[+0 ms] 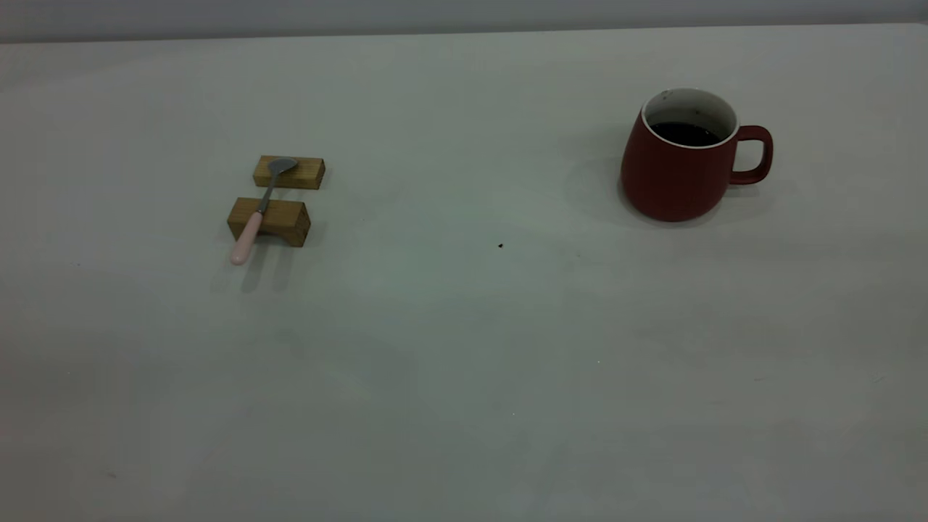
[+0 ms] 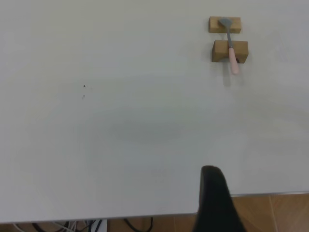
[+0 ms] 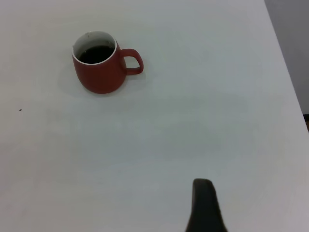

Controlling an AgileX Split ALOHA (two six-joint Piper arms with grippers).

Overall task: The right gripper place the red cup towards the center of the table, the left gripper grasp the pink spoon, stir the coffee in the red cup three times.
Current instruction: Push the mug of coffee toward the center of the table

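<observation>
1. Nothing is done yet: the cup [image 1: 678, 170], with coffee [image 1: 684, 133] inside, stands toward the table's [image 1: 464, 348] far right, handle toward the right edge.
2. The spoon [image 1: 259, 206] lies untouched across two wooden blocks [image 1: 270, 220] toward the far left.
3. Moving the cup, grasping the spoon and stirring all remain.
4. The left gripper [image 2: 215, 203] and right gripper [image 3: 205, 208] show only one dark finger each, well apart from everything; whether they are wide or narrow I cannot tell.

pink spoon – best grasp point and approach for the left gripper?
Probably the pink handle end of the pink spoon, from above. The spoon bridges two wooden blocks, its grey bowl on the far block, and its handle overhangs the near block clear of the table, leaving room for fingers either side. The left gripper is far off.
</observation>
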